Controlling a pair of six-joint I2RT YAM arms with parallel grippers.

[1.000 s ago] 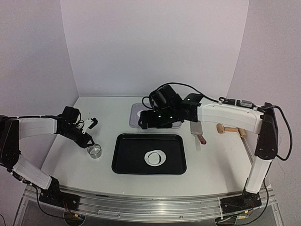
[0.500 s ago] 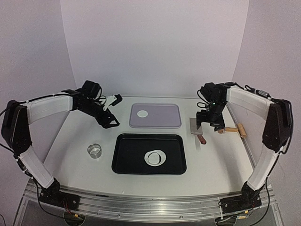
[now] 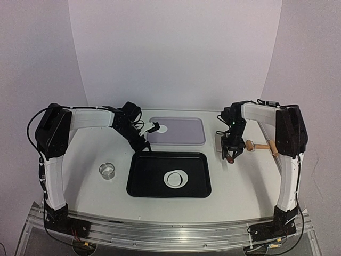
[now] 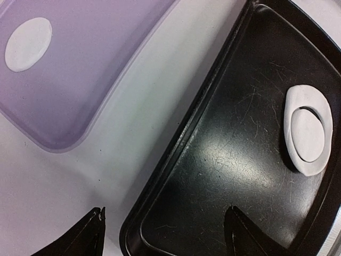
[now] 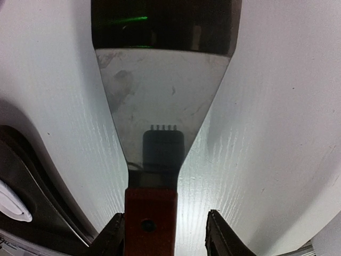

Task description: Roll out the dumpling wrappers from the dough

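My right claw (image 5: 165, 230) straddled the handle of the spatula (image 5: 162, 96), not yet clenched; my left claw (image 4: 165, 234) hung released. The dough (image 4: 301, 95) ring lay in the black tray (image 4: 224, 176). Next, I judged: grip, then lift its cut wrapper (image 4: 308, 133).

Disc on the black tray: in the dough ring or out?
In. The disc lies inside the dough ring, whose white rim surrounds it on the black tray.

Light: bright, even, soft, overhead.
Shadows: faint, soft-edged on the table (image 3: 240, 176).
Glare: pale sheen on black tray (image 4: 224, 160); green glint on spatula blade (image 5: 160, 96), upper frame.
Focus: wrist views soft at bottom edge.
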